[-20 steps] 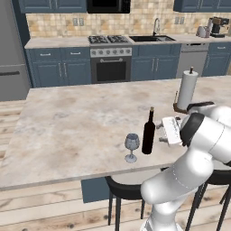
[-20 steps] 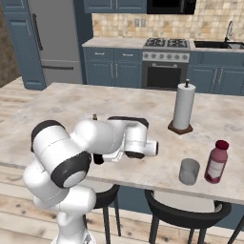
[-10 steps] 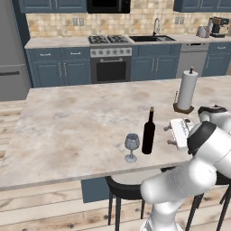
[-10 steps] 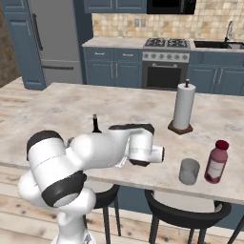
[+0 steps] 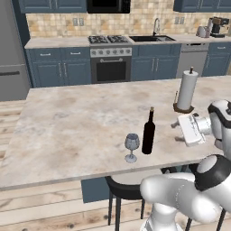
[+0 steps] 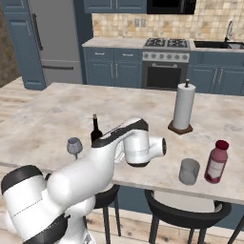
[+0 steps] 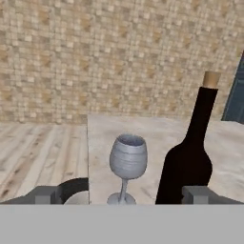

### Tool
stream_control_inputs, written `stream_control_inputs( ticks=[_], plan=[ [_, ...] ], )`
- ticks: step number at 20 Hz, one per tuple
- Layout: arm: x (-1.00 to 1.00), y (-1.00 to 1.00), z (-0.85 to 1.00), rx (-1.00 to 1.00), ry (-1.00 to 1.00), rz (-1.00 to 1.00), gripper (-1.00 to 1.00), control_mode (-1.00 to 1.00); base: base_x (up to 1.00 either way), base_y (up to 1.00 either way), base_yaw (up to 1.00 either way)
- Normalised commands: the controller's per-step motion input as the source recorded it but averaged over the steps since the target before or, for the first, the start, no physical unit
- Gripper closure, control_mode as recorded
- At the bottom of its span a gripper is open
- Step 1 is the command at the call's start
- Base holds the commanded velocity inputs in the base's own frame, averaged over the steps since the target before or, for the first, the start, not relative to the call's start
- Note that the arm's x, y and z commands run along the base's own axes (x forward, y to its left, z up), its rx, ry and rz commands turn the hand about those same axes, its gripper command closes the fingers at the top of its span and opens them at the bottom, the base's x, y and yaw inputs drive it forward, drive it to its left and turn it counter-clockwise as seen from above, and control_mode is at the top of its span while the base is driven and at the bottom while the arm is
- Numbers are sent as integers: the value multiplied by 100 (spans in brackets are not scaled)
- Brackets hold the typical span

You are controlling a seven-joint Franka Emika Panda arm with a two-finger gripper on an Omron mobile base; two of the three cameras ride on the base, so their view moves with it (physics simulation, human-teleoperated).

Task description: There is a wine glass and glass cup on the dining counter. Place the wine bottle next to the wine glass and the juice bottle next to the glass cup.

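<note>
The dining counter [image 5: 67, 126] had a smooth, matt beige top with a marble-like mottle, and the wine bottle [image 5: 148, 132] looked like dark, nearly black glass with a pale cork-coloured top. The wine glass [image 5: 131, 146] and the glass cup [image 6: 189, 171] were clear greyish glass, while the juice bottle [image 6: 216, 162] looked like pinkish-maroon plastic with a pale label. The floor [image 7: 38, 152] was light wooden planking, the wall [image 7: 119, 52] behind it small rough-looking tan tiles.

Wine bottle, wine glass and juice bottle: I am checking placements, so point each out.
wine bottle [image 5: 148, 140], left base view, on its dark body.
wine glass [image 5: 131, 142], left base view, on its bowl.
juice bottle [image 6: 216, 164], right base view, on its label.
</note>
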Motion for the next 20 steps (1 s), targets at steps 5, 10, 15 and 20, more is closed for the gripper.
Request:
stream_control_inputs(
  ticks=[5, 10, 15, 20],
  plan=[
    [-45, 0, 49, -7, 16, -7, -100, -100, 0, 0, 0],
    [-47, 3, 40, -8, 17, -15, -100, -100, 0, 0, 0],
    [-37, 5, 35, -12, 19, -27, -100, -100, 0, 0, 0],
    [-33, 6, 29, -10, 32, -28, -100, -100, 0, 0, 0]
  ],
)
